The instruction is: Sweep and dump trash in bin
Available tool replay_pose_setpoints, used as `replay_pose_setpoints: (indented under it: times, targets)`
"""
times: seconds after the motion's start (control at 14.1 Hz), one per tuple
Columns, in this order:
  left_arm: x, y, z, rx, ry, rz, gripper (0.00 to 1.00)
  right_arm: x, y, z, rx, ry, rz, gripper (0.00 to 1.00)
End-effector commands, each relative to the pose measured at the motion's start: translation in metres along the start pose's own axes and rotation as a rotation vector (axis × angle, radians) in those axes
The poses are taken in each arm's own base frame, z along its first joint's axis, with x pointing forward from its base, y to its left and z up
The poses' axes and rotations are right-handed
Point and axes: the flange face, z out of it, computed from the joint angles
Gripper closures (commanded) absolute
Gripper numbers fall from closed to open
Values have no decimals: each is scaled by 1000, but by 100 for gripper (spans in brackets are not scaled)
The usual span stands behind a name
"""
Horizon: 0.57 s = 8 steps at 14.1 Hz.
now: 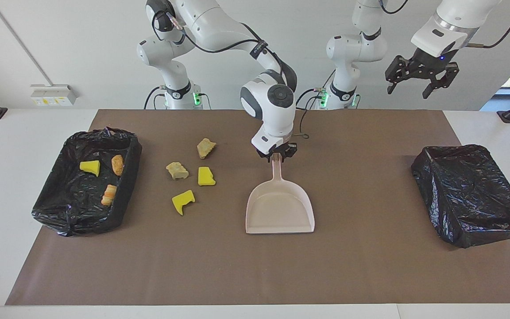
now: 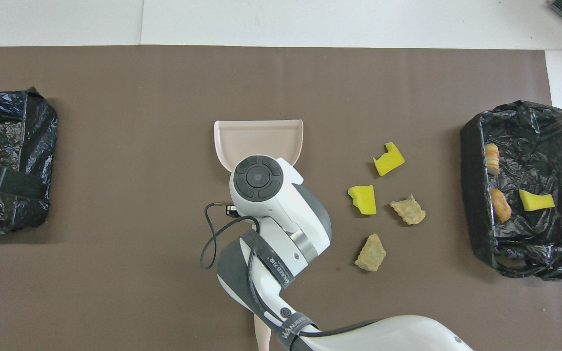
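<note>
My right gripper (image 1: 276,155) is opening at the handle of the pale pink dustpan (image 1: 280,210), which rests mid-mat with its mouth pointing away from the robots; it also shows in the overhead view (image 2: 259,139). Two yellow sponge bits (image 1: 183,201) (image 1: 206,176) and two beige chunks (image 1: 177,170) (image 1: 205,147) lie on the mat between the dustpan and the black-lined bin (image 1: 133,150) at the right arm's end. In that bin lie a yellow bit (image 1: 90,167), an orange-brown oval (image 1: 117,164) and a striped beige scrap (image 1: 109,194). My left gripper (image 1: 419,86) waits open, high over the left arm's end.
A second black-lined bin (image 1: 472,195) stands at the left arm's end of the mat. A beige handle end (image 2: 261,336) pokes out under the right arm at the robots' edge. The brown mat (image 1: 370,266) covers most of the table.
</note>
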Motion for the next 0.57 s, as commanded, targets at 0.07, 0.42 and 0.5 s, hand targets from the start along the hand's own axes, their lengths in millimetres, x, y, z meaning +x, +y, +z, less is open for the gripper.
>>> replay_pose_setpoints:
  times: [0.07, 0.42, 0.5]
  targets:
    - [-9, 2, -1, -8, -7, -2, 0, -5, 10, -30, -11, -3, -24, 0]
    - [3, 30, 8, -9, 32, -22, 0, -49, 23, -90, 44, -121, 5, 0]
    - [13, 47, 23, -8, 42, -39, 0, -68, 27, -97, 34, -135, 3, 0]
